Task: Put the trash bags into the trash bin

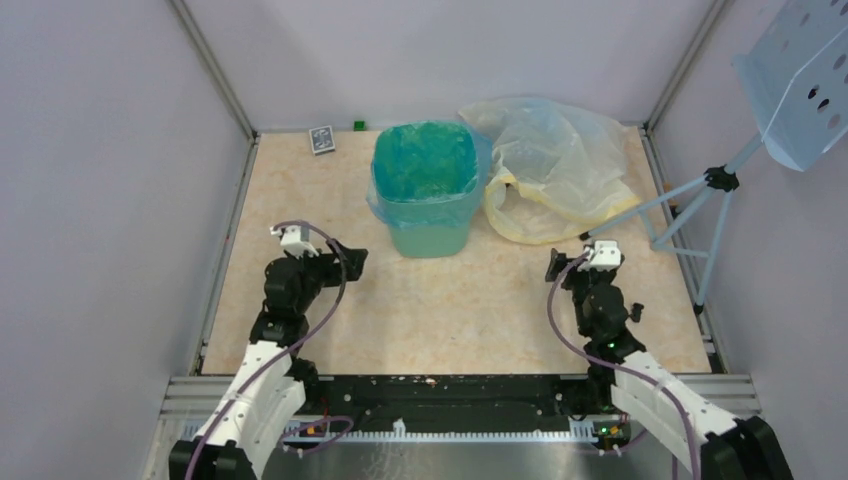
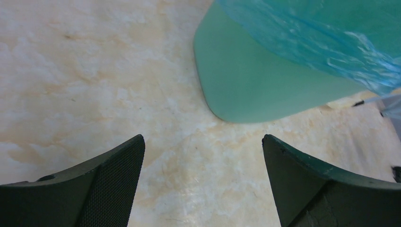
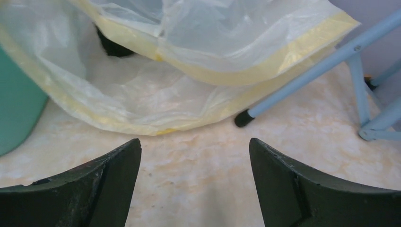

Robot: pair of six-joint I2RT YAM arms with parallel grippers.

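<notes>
Black left gripper (image 2: 202, 141) spread wide, empty, near-left of trash bin (image 1: 428, 238). Right gripper (image 3: 194, 142) parted, empty, near-right. Blue trash bag (image 1: 425, 160) lines bin, hem over rim. Likely done: steer arms clear of hem. Yellowish bag (image 1: 560, 170) right of bin.

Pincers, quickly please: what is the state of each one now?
Left pincer: open, holding nothing.
Right pincer: open, holding nothing.

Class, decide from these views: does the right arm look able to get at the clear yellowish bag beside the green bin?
Probably yes. The right gripper, jaws open, faces the yellowish bag with only table between them; the stand's leg lies off to one side.
</notes>
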